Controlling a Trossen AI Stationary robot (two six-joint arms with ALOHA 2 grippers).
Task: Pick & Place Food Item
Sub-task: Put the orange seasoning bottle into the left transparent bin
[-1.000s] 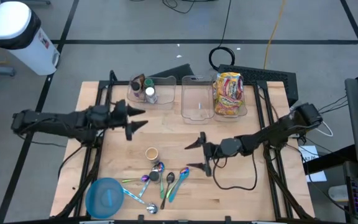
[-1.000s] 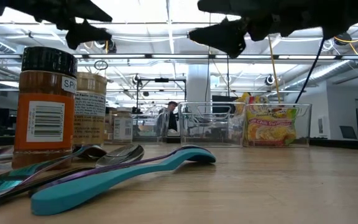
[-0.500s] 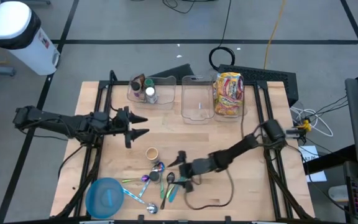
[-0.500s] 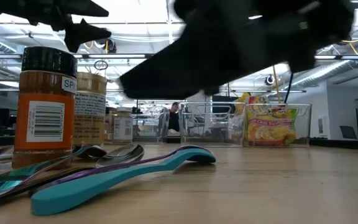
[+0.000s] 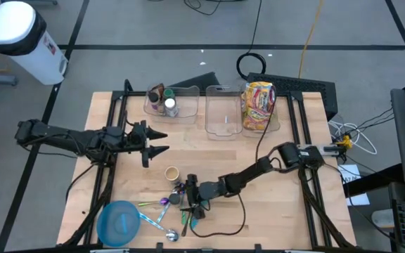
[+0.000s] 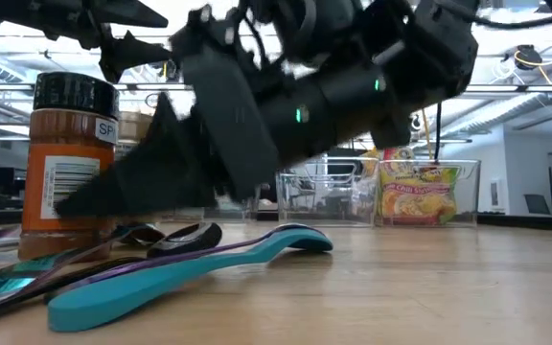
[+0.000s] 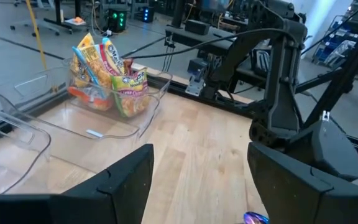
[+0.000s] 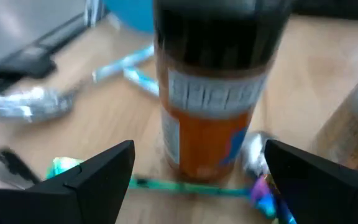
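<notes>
An orange spice jar (image 8: 219,93) with a black lid and white label stands upright on the table among the spoons (image 5: 175,199); in the low view it shows at the left (image 6: 70,163). My right gripper (image 8: 199,152) is low over the table, open, one finger on each side of the jar, not touching it (image 5: 186,196). My left gripper (image 5: 164,141) hangs open above the table's left middle with nothing in it (image 7: 201,155). Noodle packets (image 5: 259,105) stand in the far right clear bin.
Several spoons (image 5: 188,214) lie around the jar, a teal one nearest the low camera (image 6: 190,273). A tan-lidded jar (image 5: 171,173) stands just beyond. A blue bowl (image 5: 120,223) is near left. Along the far edge stand a bin with bottles (image 5: 167,104) and a bare clear bin (image 5: 223,112).
My right gripper has swept toward the table's left and near edges and sunk low, from right of centre to the orange spice jar, its fingers now on either side of it. My left gripper has shifted a little toward the near edge.
</notes>
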